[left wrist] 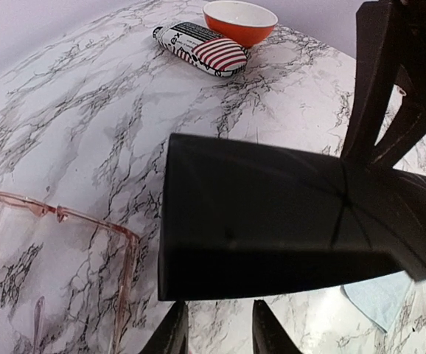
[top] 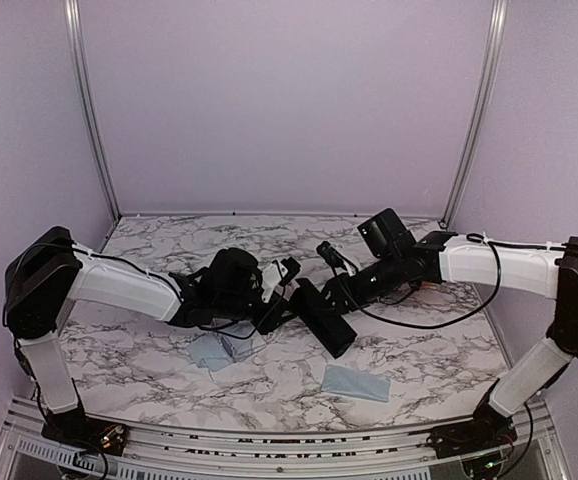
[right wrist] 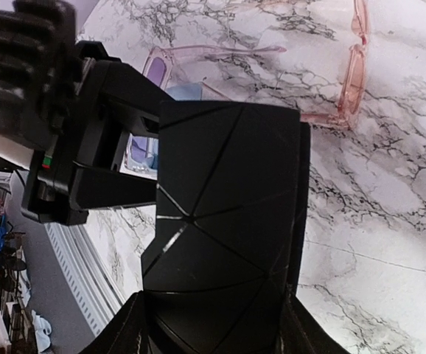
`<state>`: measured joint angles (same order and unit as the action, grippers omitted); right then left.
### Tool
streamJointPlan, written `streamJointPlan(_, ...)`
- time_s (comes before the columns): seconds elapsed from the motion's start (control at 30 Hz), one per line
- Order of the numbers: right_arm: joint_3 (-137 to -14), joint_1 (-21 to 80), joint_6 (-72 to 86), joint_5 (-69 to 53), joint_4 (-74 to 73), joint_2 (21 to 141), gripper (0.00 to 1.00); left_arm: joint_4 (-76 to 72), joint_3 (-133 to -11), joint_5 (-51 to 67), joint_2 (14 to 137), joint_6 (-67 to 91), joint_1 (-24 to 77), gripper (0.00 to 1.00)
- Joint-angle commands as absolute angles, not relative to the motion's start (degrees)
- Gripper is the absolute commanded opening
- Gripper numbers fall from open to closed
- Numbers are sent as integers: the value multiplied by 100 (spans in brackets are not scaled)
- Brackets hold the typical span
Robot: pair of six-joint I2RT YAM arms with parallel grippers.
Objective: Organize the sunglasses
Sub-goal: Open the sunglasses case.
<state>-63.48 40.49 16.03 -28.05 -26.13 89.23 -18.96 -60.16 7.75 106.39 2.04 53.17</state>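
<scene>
My right gripper (right wrist: 213,324) is shut on the black oblong case (right wrist: 228,221) and holds it over the middle of the table (top: 169,240); the case also shows in the top view (top: 325,320). My left gripper (left wrist: 219,335) is open, its fingertips (left wrist: 170,332) just at the case's near end (left wrist: 272,214). A pair of sunglasses with a pink translucent frame (left wrist: 58,217) lies on the table left of the case, and shows in the right wrist view (right wrist: 354,66). The lilac-framed sunglasses (right wrist: 154,70) lie on a blue cloth, partly hidden by the left gripper.
A stars-and-stripes case (left wrist: 202,48) and an orange bowl (left wrist: 239,21) stand at the right side. One blue cloth (top: 214,350) lies under the left arm, another (top: 357,382) near the front. Purple walls enclose the table.
</scene>
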Motion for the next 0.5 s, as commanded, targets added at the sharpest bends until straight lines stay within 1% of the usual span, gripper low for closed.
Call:
streamJointPlan(0.0,-6211,3865,1392,-3725,-2087,8740,41,-1964,-5722,1150,9973,-220,5209,33)
streamJointPlan(0.2,-6170,3831,1210,-4061,-1988,8752,41,-1961,-5428,1289,9269,-449,5149,42)
streamJointPlan(0.33,-6202,3819,1078,-4183,-2025,8765,41,-1943,-5488,1611,9016,-409,4998,52)
streamJointPlan(0.47,-6246,3806,1012,-4500,-1952,8664,41,-1935,-5520,2463,9082,-451,4740,52)
